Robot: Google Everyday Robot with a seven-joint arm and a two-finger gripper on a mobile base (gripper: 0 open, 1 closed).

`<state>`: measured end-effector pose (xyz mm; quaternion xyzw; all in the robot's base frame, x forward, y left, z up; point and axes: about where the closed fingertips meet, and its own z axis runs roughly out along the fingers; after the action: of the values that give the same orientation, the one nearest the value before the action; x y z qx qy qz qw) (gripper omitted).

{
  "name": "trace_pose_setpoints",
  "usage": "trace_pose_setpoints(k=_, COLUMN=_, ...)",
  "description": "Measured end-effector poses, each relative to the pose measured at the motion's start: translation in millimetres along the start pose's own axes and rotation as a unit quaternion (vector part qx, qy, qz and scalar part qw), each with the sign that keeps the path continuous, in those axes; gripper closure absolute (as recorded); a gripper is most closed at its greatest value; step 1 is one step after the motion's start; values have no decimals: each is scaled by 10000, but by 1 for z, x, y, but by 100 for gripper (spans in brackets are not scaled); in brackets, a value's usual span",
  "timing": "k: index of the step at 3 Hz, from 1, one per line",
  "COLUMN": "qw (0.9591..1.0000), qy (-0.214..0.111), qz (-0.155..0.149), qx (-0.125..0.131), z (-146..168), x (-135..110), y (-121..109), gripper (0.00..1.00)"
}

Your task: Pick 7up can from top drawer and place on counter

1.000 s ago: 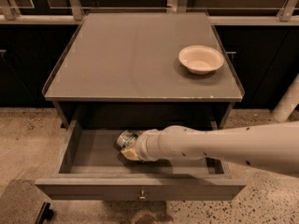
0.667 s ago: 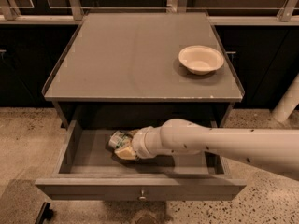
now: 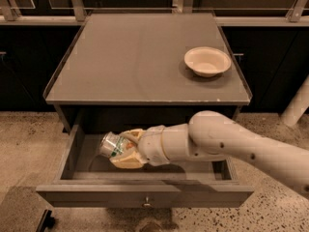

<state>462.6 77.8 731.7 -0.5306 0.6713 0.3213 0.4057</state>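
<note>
The top drawer (image 3: 145, 195) stands pulled open below the counter (image 3: 140, 57). My gripper (image 3: 123, 151) reaches into it from the right on a white arm. Its tan fingers (image 3: 129, 162) are shut around the 7up can (image 3: 112, 145), a silver can with a green and white label. The can is tilted, its top end pointing up and left, and it is held above the left part of the drawer floor.
A white round bowl (image 3: 207, 61) sits on the counter at the right, near its edge. The drawer's knob (image 3: 147, 205) is at the front panel's centre. Speckled floor lies on both sides. A white post (image 3: 297, 103) stands at the right.
My gripper with the can has moved left and lifted upward inside the drawer. The arm has risen and now covers more of the drawer's right side.
</note>
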Motion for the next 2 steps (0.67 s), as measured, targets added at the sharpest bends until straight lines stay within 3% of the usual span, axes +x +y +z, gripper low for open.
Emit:
trace_pose_setpoints(k=1, qw=9989, qy=-171, qz=-297, qx=321, z=-76, x=-30, y=3, gripper=100)
trace_pose_setpoints(k=2, qw=9982, qy=-141, qz=-145, qx=570, z=-103, x=-15, y=0, gripper=100)
